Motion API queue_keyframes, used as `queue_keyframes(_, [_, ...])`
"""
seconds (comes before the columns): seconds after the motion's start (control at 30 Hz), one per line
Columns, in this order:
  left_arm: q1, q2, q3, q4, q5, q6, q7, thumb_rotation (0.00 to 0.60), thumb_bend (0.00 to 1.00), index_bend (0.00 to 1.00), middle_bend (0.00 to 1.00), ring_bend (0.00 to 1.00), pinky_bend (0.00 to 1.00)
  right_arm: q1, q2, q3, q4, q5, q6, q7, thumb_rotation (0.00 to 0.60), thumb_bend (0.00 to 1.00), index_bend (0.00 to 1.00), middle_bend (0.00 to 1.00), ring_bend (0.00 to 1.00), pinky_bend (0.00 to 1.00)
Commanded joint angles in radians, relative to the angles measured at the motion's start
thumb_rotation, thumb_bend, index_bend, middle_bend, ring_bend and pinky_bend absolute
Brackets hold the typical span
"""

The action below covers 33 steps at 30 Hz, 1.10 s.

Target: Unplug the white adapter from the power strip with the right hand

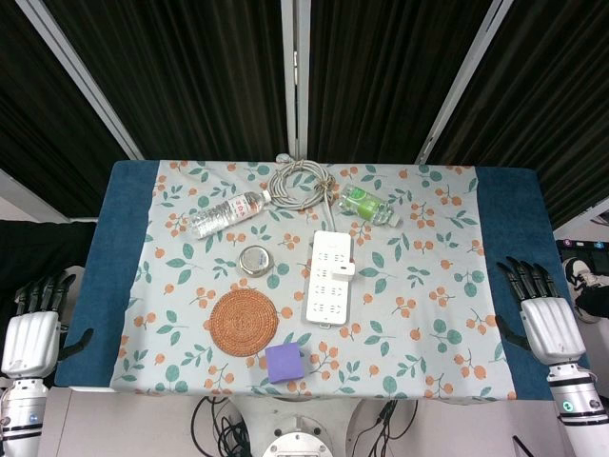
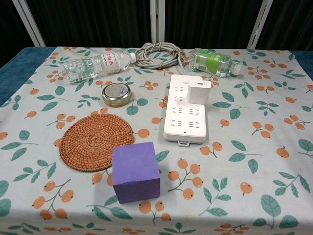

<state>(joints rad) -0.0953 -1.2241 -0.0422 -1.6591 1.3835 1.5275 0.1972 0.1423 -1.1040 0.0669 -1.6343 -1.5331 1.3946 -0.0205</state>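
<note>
A white power strip (image 1: 326, 277) (image 2: 187, 115) lies in the middle of the flowered cloth, its long side running front to back. A small white adapter (image 1: 344, 268) (image 2: 199, 91) is plugged into its right side, near the far half. My right hand (image 1: 540, 314) hovers above the table's right edge, fingers apart and holding nothing, well away from the strip. My left hand (image 1: 34, 324) sits off the left edge, also empty with fingers spread. Neither hand shows in the chest view.
A coiled grey cable (image 1: 301, 183) lies behind the strip. A green-labelled bottle (image 1: 367, 205) lies to its right, a clear water bottle (image 1: 226, 214) to its left. A metal tin (image 1: 254, 260), woven coaster (image 1: 245, 323) and purple cube (image 1: 284, 363) sit left of the strip.
</note>
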Motion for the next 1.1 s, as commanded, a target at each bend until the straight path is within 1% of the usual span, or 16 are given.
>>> queue_keyframes(0.03, [0.002, -0.001, -0.001, 0.001, 0.000, -0.002, 0.000, 0.600, 0.21, 0.08, 0.03, 0.00, 0.00, 0.000, -0.001, -0.001, -0.002, 0.001, 0.001, -0.002, 0.600, 0.27, 0.00, 0.03, 0.00, 0.00])
queue_keyframes(0.2, [0.001, 0.001, -0.002, 0.000, 0.013, -0.005, 0.004, 0.600, 0.21, 0.08, 0.03, 0.00, 0.00, -0.002, 0.003, -0.007, -0.006, -0.001, 0.004, 0.002, 0.600, 0.27, 0.00, 0.03, 0.00, 0.00])
queue_keyframes(0.4, [-0.038, 0.018, -0.007, -0.012, 0.084, -0.027, 0.029, 0.600, 0.21, 0.08, 0.03, 0.00, 0.00, 0.004, 0.022, -0.009, -0.024, -0.023, 0.012, 0.034, 0.600, 0.27, 0.00, 0.05, 0.00, 0.00])
queue_keyframes(0.5, [-0.091, 0.035, -0.012, -0.024, 0.142, -0.076, 0.044, 0.600, 0.21, 0.09, 0.03, 0.00, 0.00, 0.031, 0.052, 0.001, -0.055, -0.033, -0.014, 0.068, 0.600, 0.27, 0.00, 0.08, 0.00, 0.00])
queue_keyframes(0.6, [-0.169, 0.050, -0.018, -0.037, 0.212, -0.157, 0.043, 0.600, 0.21, 0.10, 0.05, 0.00, 0.00, 0.080, 0.085, 0.023, -0.099, -0.033, -0.069, 0.093, 0.600, 0.26, 0.00, 0.10, 0.00, 0.03])
queue_keyframes(0.67, [-0.243, 0.049, -0.021, -0.038, 0.273, -0.234, 0.033, 0.600, 0.22, 0.11, 0.06, 0.00, 0.00, 0.133, 0.108, 0.044, -0.141, -0.020, -0.138, 0.107, 0.600, 0.26, 0.00, 0.12, 0.00, 0.05])
queue_keyframes(0.77, [-0.332, 0.033, -0.022, -0.037, 0.329, -0.334, 0.020, 0.600, 0.25, 0.14, 0.09, 0.00, 0.01, 0.201, 0.120, 0.070, -0.181, 0.009, -0.231, 0.095, 0.600, 0.26, 0.00, 0.14, 0.00, 0.09])
queue_keyframes(0.87, [-0.428, -0.005, -0.030, -0.029, 0.366, -0.441, 0.012, 0.600, 0.27, 0.16, 0.12, 0.00, 0.04, 0.286, 0.117, 0.104, -0.216, 0.079, -0.355, 0.072, 0.600, 0.26, 0.00, 0.15, 0.00, 0.12])
queue_keyframes(1.0, [-0.542, -0.087, -0.048, 0.000, 0.383, -0.551, -0.027, 0.600, 0.30, 0.16, 0.13, 0.01, 0.07, 0.416, 0.078, 0.143, -0.217, 0.207, -0.536, 0.015, 0.600, 0.26, 0.00, 0.16, 0.00, 0.13])
queue_keyframes(1.1, [-0.608, -0.156, -0.055, 0.043, 0.381, -0.613, -0.048, 0.600, 0.31, 0.16, 0.13, 0.01, 0.08, 0.500, 0.025, 0.157, -0.198, 0.303, -0.624, -0.057, 0.600, 0.26, 0.00, 0.17, 0.02, 0.16])
